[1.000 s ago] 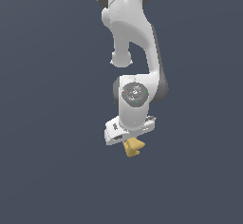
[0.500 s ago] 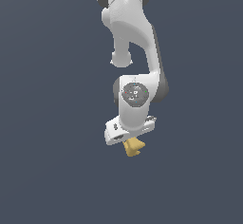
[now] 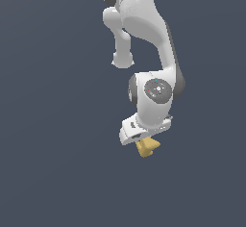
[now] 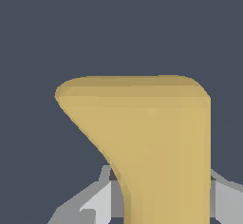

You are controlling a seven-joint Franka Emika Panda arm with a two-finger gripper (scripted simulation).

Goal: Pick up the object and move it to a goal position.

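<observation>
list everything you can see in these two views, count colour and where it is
mustard-yellow block: 1, matte yellow, angular with a flared end, sticking out below the gripper in the exterior view; fills most of the wrist view
background: plain dark grey-blue in both views, no table or other surface visible
robot arm: 1, white with dark joint bands, coming down from the top of the exterior view
gripper: 1, white and grey, at the arm's lower end, jaws closed on the mustard-yellow block; grey jaw parts show on either side of the block in the wrist view
</observation>
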